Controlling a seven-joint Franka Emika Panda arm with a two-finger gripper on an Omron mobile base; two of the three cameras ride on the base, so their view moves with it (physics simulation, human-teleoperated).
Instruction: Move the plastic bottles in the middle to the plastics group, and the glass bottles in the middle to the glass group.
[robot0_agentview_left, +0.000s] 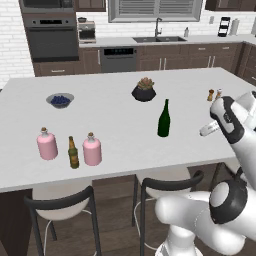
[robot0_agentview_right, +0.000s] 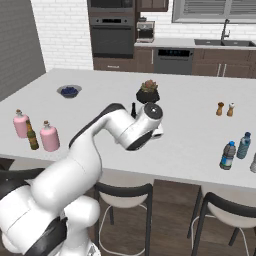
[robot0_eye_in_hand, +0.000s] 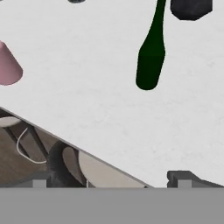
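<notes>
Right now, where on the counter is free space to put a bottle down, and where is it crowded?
Free: the wide white patch between the green wine bottle and the pink flasks, and the stretch between the blue bowl and the plant pot. Crowded: the left front, where two flasks flank the brown beer bottle, and the right front edge by the plastic bottles.

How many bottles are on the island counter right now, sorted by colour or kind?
Pink flasks: 2
Brown beer bottle: 1
Dark green wine bottle: 1
Clear bluish plastic bottles: 3
Total: 7
</notes>
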